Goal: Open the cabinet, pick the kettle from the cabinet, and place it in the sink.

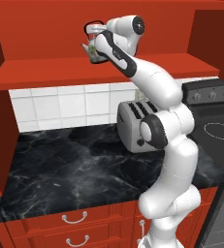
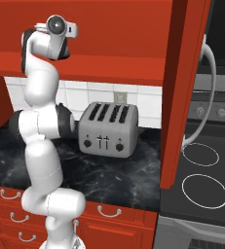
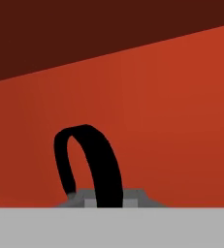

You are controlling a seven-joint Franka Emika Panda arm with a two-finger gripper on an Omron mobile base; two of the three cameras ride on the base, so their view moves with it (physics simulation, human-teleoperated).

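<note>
Cabinet (image 2: 184,87) open. My fingers near kettle (image 1: 95,52) hoop handle (image 3: 91,164), inside cabinet. Left: grip handle, lift out, carry to sink.

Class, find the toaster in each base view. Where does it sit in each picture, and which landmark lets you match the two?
Left base view: the toaster stands right of centre on the counter, partly behind the arm.
Right base view: the toaster stands at the centre, its four slots in plain sight.
Shared landmark: the white tiles on the wall right behind it.
</note>
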